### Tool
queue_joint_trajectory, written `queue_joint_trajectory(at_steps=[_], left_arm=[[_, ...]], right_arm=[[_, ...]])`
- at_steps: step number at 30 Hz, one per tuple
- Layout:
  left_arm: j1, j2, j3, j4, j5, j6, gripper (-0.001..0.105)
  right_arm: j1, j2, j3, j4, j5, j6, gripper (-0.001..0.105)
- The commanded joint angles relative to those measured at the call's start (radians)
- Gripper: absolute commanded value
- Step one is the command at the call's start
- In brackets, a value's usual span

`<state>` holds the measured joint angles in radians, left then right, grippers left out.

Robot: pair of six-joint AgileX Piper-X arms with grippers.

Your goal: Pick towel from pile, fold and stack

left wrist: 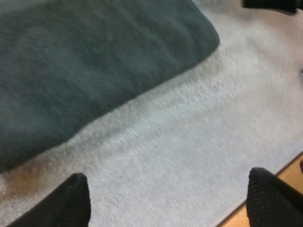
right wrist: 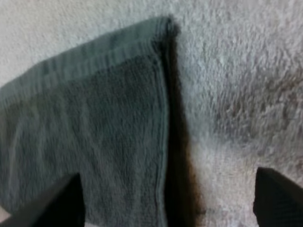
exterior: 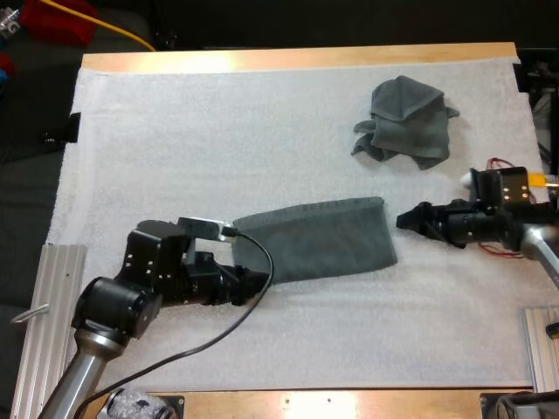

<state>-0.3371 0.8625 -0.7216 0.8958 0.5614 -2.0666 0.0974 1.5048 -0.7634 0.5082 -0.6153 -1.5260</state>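
The left gripper (exterior: 258, 286) is in the lower left part of the high view, and its tips are at the left end of the flat towel (exterior: 319, 240). In the left wrist view its two black fingers (left wrist: 71, 198) stand wide apart with nothing between them except the white mat (left wrist: 189, 142). The gripper (left wrist: 168, 201) is over bare mat, and the flat towel (left wrist: 85, 71) lies just beyond the fingers.

The right gripper (exterior: 403, 220) is at the right of the high view, at middle height. It points toward the right end of the flat towel and is just beside it. In the right wrist view its fingers (right wrist: 277, 198) are also spread wide and hold nothing. The hemmed edge of the towel (right wrist: 94, 132) runs between them, with one finger over the cloth and the other over the mat.

The flat towel lies in the middle of the mat (exterior: 218, 131), between the two grippers. It is a long dark grey-green strip, a little higher at its right end.

A crumpled towel (exterior: 406, 120) lies in the upper right of the high view, well apart from the flat one. The wooden table (exterior: 262, 59) shows along the upper edge of the mat.
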Motion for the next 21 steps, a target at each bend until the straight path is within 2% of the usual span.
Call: queue_joint_trajectory(at_steps=[1,4,11,21], left_arm=[[-0.012,-0.007,-0.006,0.001,-0.012,-0.010,0.067],[-0.017,-0.007,-0.006,0.004,-0.012,-0.019,0.067],[-0.017,-0.007,-0.006,0.005,-0.012,-0.019,0.067],[-0.017,-0.007,-0.006,0.020,-0.004,-0.021,0.067]], right_arm=[[-0.001,0.011,-0.013,-0.017,-0.027,-0.019,0.071],[0.000,0.047,-0.014,-0.037,-0.066,-0.018,0.071],[0.052,0.104,-0.014,-0.073,-0.069,-0.005,0.071],[0.144,0.172,-0.014,-0.183,-0.074,0.141,0.071]])
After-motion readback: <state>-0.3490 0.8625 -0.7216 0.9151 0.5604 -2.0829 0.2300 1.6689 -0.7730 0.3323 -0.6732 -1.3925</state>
